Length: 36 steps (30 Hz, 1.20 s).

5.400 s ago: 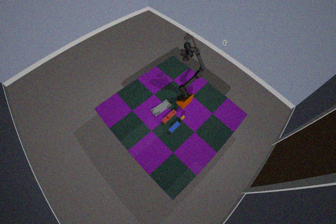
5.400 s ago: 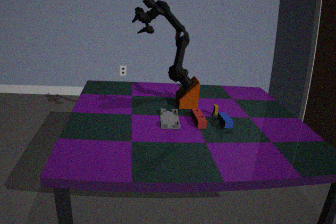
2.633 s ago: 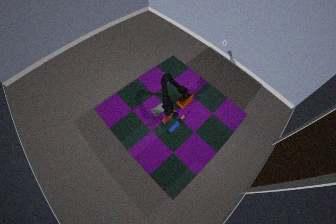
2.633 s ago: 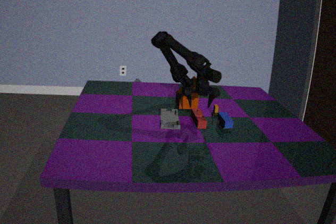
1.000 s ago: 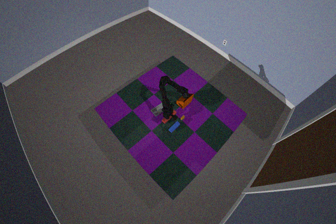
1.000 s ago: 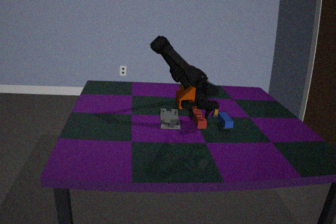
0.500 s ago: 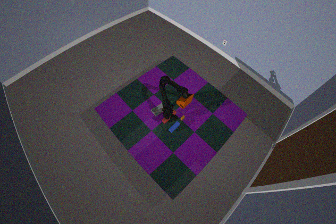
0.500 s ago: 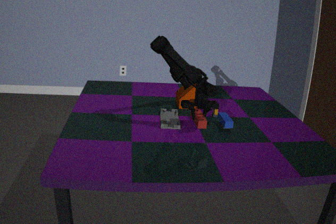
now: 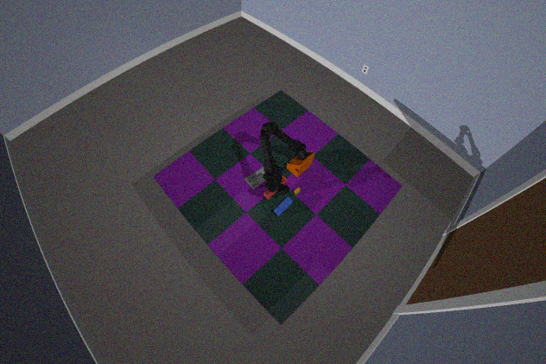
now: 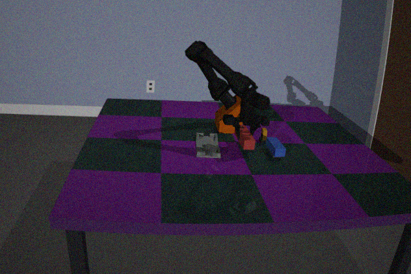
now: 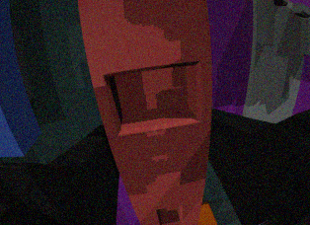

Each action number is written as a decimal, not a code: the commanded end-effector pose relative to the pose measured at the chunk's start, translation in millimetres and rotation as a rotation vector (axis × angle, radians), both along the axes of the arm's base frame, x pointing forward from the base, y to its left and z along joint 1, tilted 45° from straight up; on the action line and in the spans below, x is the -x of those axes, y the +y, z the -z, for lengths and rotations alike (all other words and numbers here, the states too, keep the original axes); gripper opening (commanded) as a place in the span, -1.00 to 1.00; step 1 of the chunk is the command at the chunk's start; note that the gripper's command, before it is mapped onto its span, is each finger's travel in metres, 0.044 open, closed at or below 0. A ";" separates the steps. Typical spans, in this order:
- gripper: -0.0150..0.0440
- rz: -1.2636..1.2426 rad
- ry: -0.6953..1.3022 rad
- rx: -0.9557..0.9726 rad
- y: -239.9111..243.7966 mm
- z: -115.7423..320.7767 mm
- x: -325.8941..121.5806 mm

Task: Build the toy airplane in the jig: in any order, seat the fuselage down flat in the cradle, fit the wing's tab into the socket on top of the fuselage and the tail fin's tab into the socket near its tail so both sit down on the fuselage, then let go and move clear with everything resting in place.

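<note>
Wrist: fuselage (image 11: 158, 98) between end effector's fingers

The desk (image 9: 281, 280) (image 10: 215, 198) carries one red fuselage (image 9: 268, 194) (image 10: 247, 143) (image 11: 158, 101), one grey cradle (image 9: 253, 180) (image 10: 208, 146) (image 11: 269, 81), one blue block (image 9: 282, 206) (image 10: 276, 147) (image 11: 12, 115), one yellow piece (image 9: 297, 190) (image 10: 264, 134) and the arm's orange base (image 9: 301, 164) (image 11: 208, 215).

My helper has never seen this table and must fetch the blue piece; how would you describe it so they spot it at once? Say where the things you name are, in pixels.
On the purple and dark green checkered table (image 9: 282, 280) (image 10: 212, 198), find the black arm's gripper (image 11: 154, 116). Beside the red fuselage it grips lies the blue block (image 9: 282, 206) (image 10: 276, 147) (image 11: 12, 125), low and oblong. It is the only blue piece; the small one near it is yellow.
</note>
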<state>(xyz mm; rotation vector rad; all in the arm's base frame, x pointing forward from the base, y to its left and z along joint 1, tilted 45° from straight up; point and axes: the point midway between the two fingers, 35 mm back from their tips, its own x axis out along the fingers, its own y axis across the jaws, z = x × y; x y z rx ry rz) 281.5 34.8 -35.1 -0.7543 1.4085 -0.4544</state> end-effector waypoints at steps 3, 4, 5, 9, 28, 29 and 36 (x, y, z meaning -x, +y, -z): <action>-0.49 0.001 -0.012 -0.014 18.0 -15.6 -1.2; -0.49 0.001 -0.012 -0.014 20.2 -17.7 -0.8; -0.49 0.001 -0.011 -0.014 22.3 -19.9 -0.3; -0.49 0.001 -0.011 -0.014 30.8 -28.8 1.8; -0.49 0.004 -0.012 -0.006 62.8 -68.5 15.6; -0.49 0.004 -0.012 -0.006 62.8 -68.5 15.6; -0.49 0.009 -0.015 -0.018 48.6 -74.3 9.0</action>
